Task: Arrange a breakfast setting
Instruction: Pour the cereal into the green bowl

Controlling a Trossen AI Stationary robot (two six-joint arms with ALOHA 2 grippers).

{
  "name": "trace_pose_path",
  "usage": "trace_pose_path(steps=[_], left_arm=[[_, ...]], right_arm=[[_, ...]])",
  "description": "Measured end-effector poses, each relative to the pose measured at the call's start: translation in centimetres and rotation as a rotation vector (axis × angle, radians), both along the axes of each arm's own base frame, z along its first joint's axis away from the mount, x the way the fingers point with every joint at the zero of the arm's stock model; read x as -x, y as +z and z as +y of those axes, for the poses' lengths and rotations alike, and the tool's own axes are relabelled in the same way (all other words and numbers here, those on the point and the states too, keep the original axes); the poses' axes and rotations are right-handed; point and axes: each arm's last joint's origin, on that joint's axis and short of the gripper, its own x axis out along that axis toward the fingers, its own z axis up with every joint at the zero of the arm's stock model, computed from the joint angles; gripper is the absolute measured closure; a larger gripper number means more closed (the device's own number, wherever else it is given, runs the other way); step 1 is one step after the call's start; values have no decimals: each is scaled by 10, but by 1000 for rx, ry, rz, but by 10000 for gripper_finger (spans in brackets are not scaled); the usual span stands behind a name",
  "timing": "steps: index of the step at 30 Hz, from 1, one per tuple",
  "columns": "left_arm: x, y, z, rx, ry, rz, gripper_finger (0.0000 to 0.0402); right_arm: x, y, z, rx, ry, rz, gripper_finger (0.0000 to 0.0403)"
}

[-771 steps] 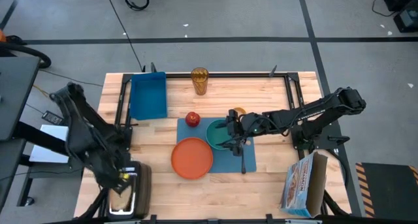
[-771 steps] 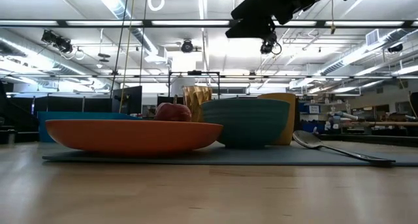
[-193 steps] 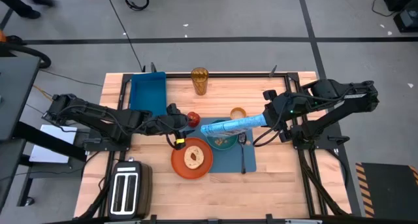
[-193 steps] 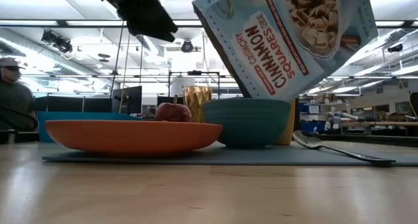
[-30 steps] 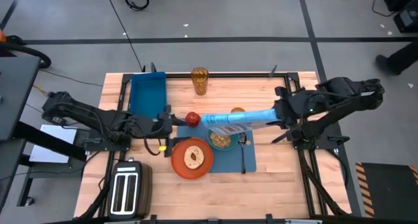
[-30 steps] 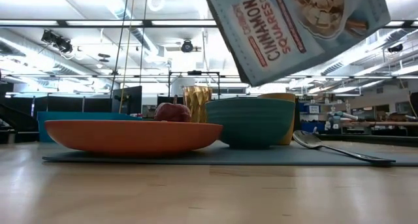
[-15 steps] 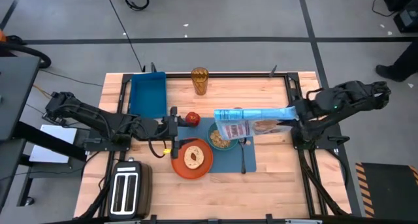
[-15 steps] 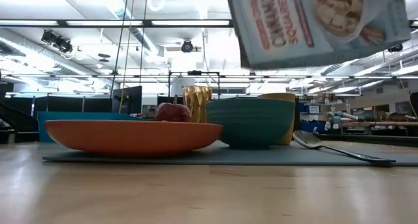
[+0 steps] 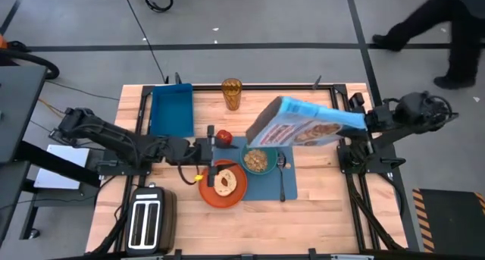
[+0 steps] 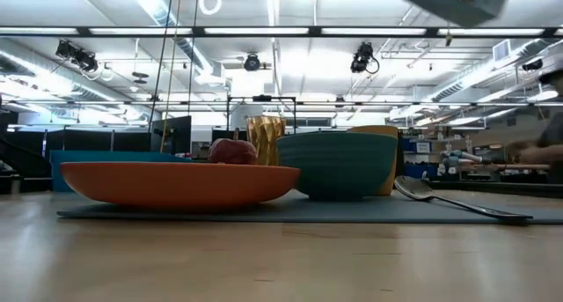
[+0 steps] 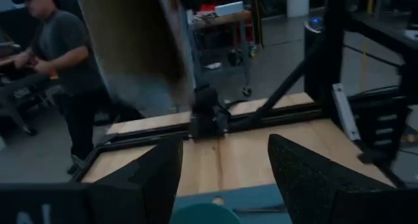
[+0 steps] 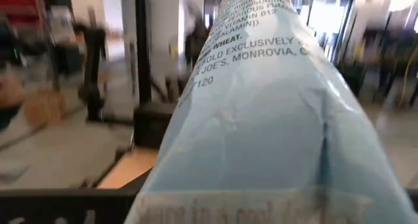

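R gripper point(image 9: 366, 123) is clamped on one end of the cereal box point(image 9: 303, 123), which hangs tilted in the air over the table's right half, its low end above the bowl point(image 9: 259, 161). L gripper point(image 9: 213, 148), fingers point(image 11: 307, 175) spread w/ nothing between them, is held high above the table, well clear of the apple point(image 9: 223, 137) and the plate point(image 9: 223, 183). Setting sits mid-table on the mat point(image 9: 289, 190): bowl w/ cereal in it, bagel point(image 9: 224, 183) on plate, spoon point(image 9: 282, 176) on mat's right side, cup point(image 10: 384, 159) behind bowl. Risks, as I judge: box is held by one end only, so it could slip or swing and spill cereal; a low swing back might clip bowl or cup; L arm could nudge apple off mat if it comes down low.
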Motion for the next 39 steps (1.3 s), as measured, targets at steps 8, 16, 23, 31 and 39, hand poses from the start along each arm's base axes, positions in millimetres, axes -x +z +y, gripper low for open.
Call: trace_pose_path(steps=[8, 16, 23, 31, 39], left_arm=[[-33, -2, 33, 52, 30, -225, 151], [-51, -8, 60, 73, -134, -364, 101], [-50, -3, 65, 95, -196, -440, 107], [-49, 0, 69, 135, -165, -483, 226], [-45, 7, 70, 135, -150, -566, 387]], right_arm=[[-34, -18, 14, 113, 25, -332, 252], [-71, -34, 25, 157, -71, -415, 252], [-90, -41, 25, 152, -152, -360, 252], [-92, -39, 24, 131, -176, -376, 236], [-92, -37, 24, 118, -175, -373, 159]])
